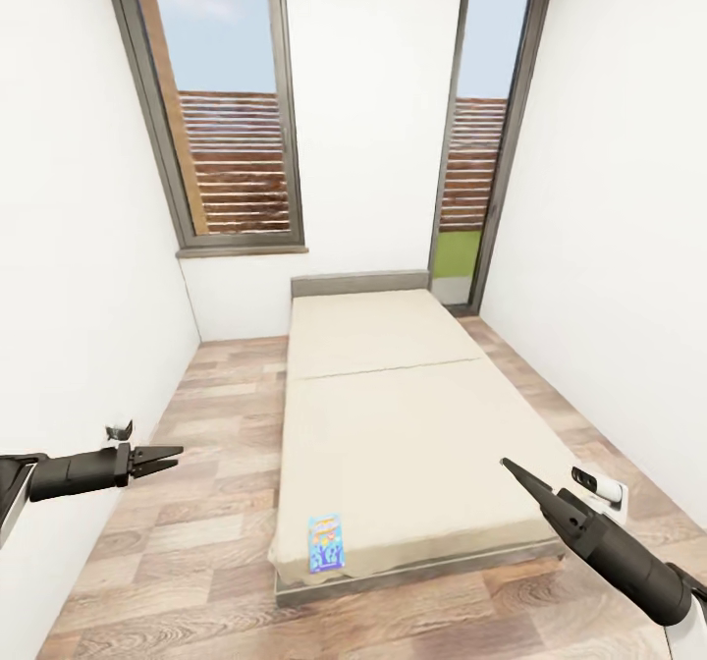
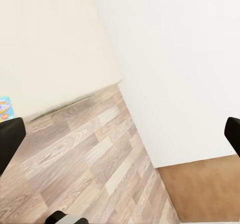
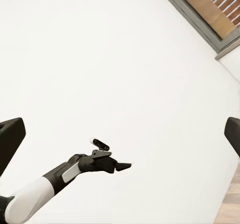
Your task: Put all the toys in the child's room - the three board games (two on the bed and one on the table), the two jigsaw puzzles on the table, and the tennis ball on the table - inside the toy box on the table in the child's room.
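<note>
A blue board game point(image 1: 326, 542) lies flat on the beige bed point(image 1: 393, 395) at its near left corner. It also peeks in at the edge of the left wrist view as a blue board game point(image 2: 4, 108) on the mattress point(image 2: 50, 44). My left gripper point(image 1: 169, 458) hangs open over the wooden floor, left of the bed. On the other side, my right gripper point(image 1: 511, 467) is open above the bed's near right part, holding nothing. The table, toy box, jigsaw puzzles and tennis ball are out of view.
White walls close in on both sides. A window point(image 1: 221, 110) and a tall glass door point(image 1: 481, 139) are at the far end. Strips of wooden floor point(image 1: 216, 464) run along both sides of the bed. A small camera point(image 1: 119, 431) sticks out of my left wrist.
</note>
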`<state>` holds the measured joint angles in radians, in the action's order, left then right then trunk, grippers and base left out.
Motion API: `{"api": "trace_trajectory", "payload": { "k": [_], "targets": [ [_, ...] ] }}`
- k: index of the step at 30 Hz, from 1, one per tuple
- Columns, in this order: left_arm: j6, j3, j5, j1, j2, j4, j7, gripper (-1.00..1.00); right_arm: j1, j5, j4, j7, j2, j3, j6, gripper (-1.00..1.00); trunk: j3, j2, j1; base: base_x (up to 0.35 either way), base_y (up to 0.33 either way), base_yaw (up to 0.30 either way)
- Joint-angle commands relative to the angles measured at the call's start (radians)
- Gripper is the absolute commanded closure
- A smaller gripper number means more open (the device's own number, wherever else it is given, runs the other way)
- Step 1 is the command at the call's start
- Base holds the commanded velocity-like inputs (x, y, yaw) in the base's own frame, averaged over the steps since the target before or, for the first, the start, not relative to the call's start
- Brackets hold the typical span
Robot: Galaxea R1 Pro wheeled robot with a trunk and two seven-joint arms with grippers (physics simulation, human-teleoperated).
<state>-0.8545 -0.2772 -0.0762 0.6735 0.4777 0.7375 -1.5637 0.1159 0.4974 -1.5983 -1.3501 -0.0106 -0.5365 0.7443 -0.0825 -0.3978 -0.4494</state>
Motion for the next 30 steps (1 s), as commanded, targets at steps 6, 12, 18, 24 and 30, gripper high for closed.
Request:
{"api": "trace_trajectory", "payload": {
  "k": [6, 12, 18, 24, 30],
  "targets": [
    [-0.010, -0.002, -0.009, 0.001, -0.004, 0.000, -0.007, -1.00, 0.001, 0.003, 0.000, -0.001, 0.000, 0.000, 0.006, -1.00, 0.001, -0.002, -0.001, 0.000, -0.193, 0.279],
    [-0.010, -0.003, -0.011, 0.001, -0.009, 0.000, -0.007, -1.00, 0.001, 0.003, 0.000, -0.001, 0.000, 0.000, 0.005, -1.00, 0.006, -0.002, -0.001, 0.000, -0.265, 0.253],
    [-0.011, -0.003, -0.012, 0.001, -0.011, 0.000, -0.007, -1.00, 0.001, 0.003, 0.000, -0.002, 0.000, 0.000, 0.003, -1.00, 0.013, -0.002, -0.001, 0.000, -0.256, 0.222],
    [-0.010, -0.003, -0.011, 0.001, -0.011, 0.000, -0.007, -1.00, 0.001, 0.003, 0.000, -0.002, 0.000, -0.002, 0.003, -1.00, 0.022, -0.002, -0.001, 0.000, -0.078, 0.173],
    [-0.010, -0.003, -0.011, 0.001, -0.011, 0.000, -0.007, -1.00, 0.001, 0.003, 0.000, -0.002, -0.003, -0.004, 0.004, -1.00, 0.029, -0.002, -0.001, 0.000, -0.021, 0.119]
  ]
}}
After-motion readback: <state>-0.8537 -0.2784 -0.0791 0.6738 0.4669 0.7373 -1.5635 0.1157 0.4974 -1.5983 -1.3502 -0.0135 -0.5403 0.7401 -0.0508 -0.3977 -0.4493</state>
